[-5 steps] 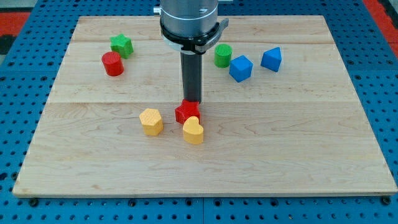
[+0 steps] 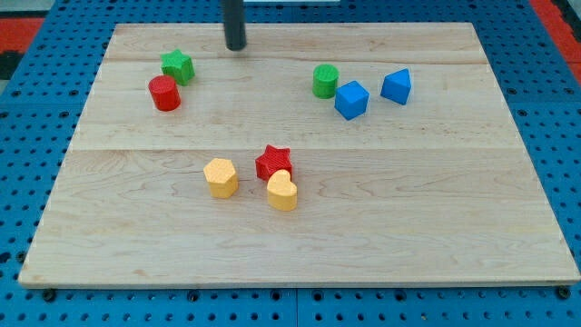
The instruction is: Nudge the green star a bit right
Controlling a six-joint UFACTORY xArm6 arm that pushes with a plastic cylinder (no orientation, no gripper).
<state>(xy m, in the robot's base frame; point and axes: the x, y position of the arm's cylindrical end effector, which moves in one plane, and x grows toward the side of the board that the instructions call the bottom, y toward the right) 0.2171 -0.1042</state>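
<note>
Tip: your tip (image 2: 236, 47) sits far on the board, right of the green star (image 2: 178, 65) and apart from it; wrong side for a rightward push, so you likely need to get round to its left.
Gripper: none, just a bare rod, nothing held.
Green star: far left, red cylinder (image 2: 164, 94) touching its near-left side.
Push path: board right of the star looks clear.
Surface: pale wooden board (image 2: 408, 236) on blue pegboard (image 2: 27, 182).

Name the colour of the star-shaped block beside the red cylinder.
Green star, clearest in the camera view.
</note>
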